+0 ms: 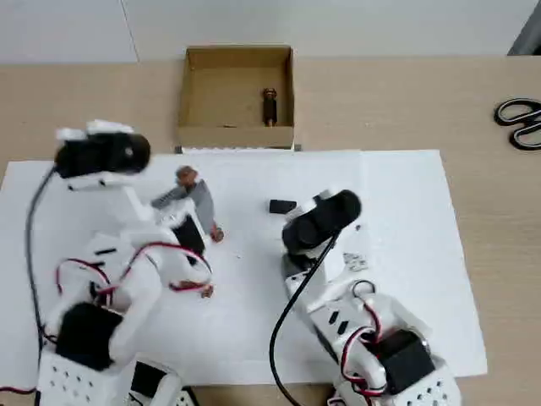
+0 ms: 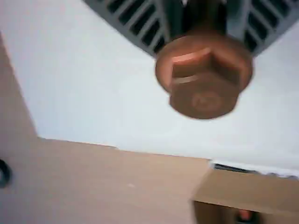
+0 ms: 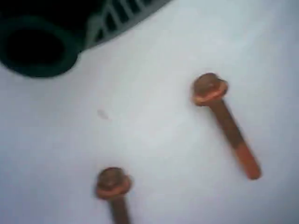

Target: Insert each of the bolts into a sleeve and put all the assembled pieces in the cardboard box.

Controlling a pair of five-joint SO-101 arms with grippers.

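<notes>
White paper sheet (image 1: 397,194) on counter (image 1: 380,101); left hand (image 1: 193,196) pinches copper hex-head bolt (image 2: 204,77); best aligned squarely with black cylindrical sleeve (image 1: 282,205) near hand.

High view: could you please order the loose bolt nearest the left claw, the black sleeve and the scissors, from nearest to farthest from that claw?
1. Loose bolt, just beside the left claw, on the paper.
2. Sleeve, farther right, mid-paper.
3. Scissors, at the table's right edge.
</notes>
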